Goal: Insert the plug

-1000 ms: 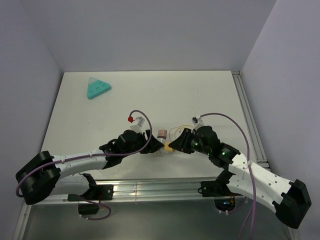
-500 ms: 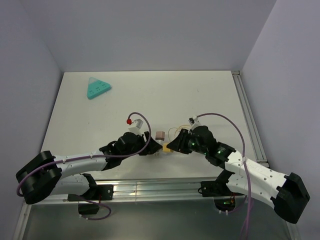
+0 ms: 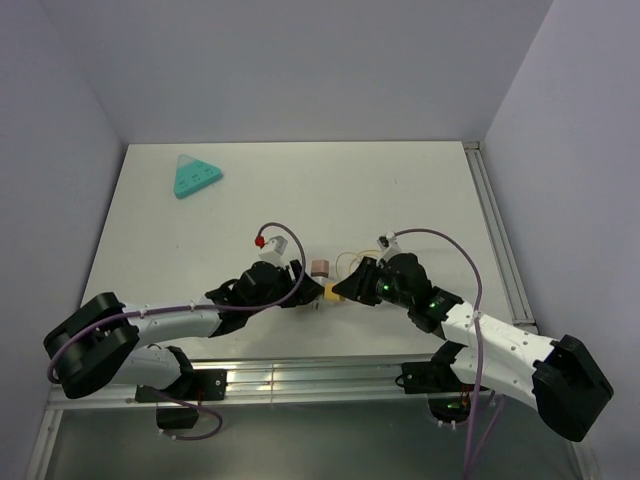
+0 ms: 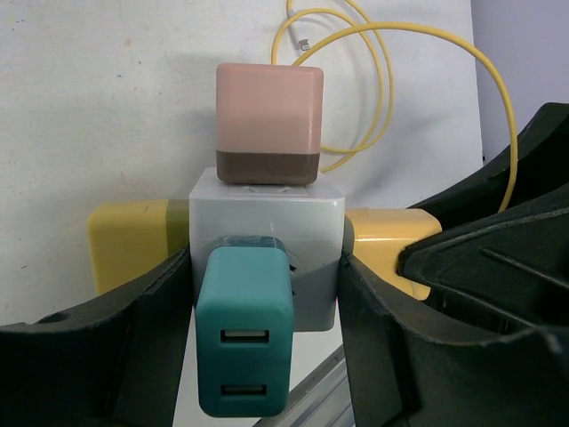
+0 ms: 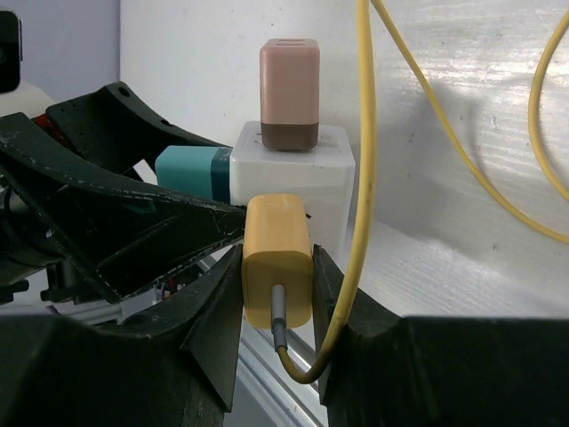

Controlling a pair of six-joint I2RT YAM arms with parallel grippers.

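A white cube socket (image 4: 267,231) sits between my left gripper's (image 4: 267,294) fingers, which are shut on its sides. A teal charger (image 4: 244,334) sticks out of its near face, a pink plug (image 4: 268,120) out of its far face and a yellow plug (image 4: 133,240) out of its left face. My right gripper (image 5: 277,267) is shut on a second yellow plug (image 5: 277,262) with a yellow cable (image 5: 360,178). This plug's front sits flush against the cube's right face (image 4: 387,245); no prongs show. In the top view both grippers meet at the cube (image 3: 318,290).
A teal triangular block (image 3: 195,177) lies at the far left of the table. The yellow cable loops (image 3: 350,262) on the table behind the grippers. An aluminium rail (image 3: 320,375) runs along the near edge.
My right gripper has moved left with the yellow plug, still against the cube. The left gripper and cube have moved slightly lower.
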